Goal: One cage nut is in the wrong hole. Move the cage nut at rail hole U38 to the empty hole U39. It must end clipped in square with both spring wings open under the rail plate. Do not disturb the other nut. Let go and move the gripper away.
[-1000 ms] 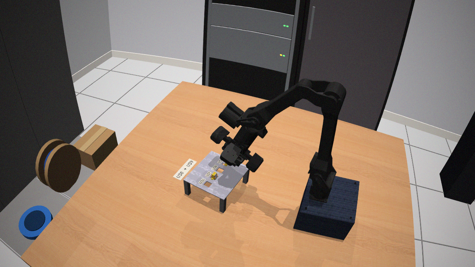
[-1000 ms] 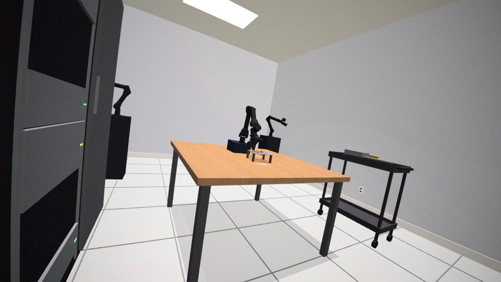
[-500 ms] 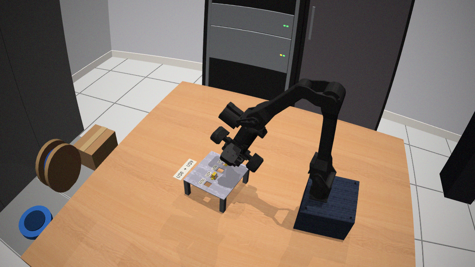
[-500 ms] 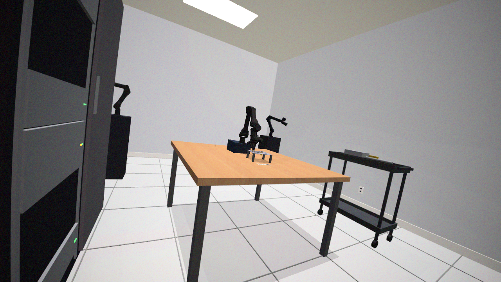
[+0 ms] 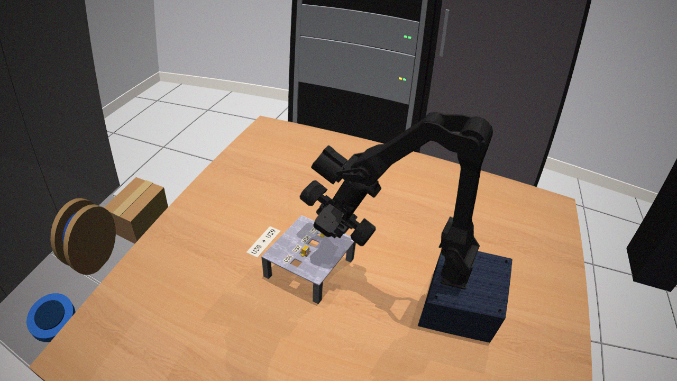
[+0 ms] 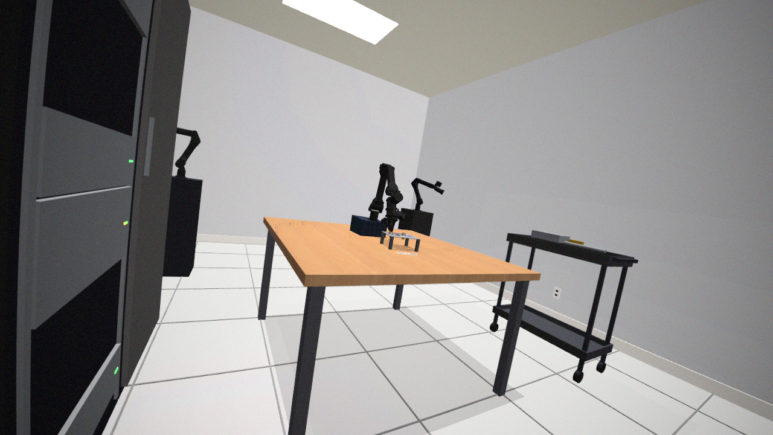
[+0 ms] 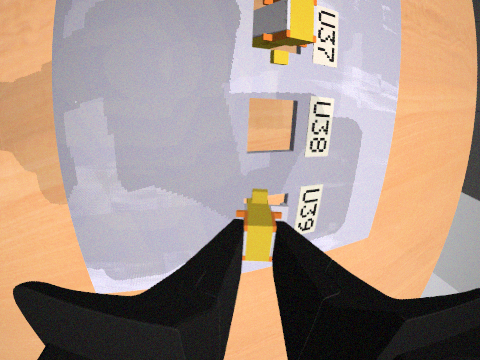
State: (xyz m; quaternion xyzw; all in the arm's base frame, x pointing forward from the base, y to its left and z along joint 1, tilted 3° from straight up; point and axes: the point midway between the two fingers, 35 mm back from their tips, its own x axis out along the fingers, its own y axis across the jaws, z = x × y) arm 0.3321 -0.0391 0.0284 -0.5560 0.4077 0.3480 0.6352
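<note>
One yellow cage nut (image 7: 259, 240) is pinched between the fingertips of your gripper (image 7: 258, 230), at hole U39, seating unclear. Hole U38 beside it is open; you see the other nut (image 5: 304, 251) (image 7: 301, 21) at U37 on the rail plate (image 5: 279, 251) (image 7: 145, 150).

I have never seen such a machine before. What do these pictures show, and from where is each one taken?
The machine is one black jointed robot arm on a dark blue block. The top picture looks down at the wooden table; the exterior one looks across the room; the wrist one looks along the black two-fingered gripper. On the table stands a grey metal plate on four legs, with square holes. A yellow metal cage nut is held between the fingers at hole U39. A second yellow nut sits at U37. Hole U38 is empty.
</note>
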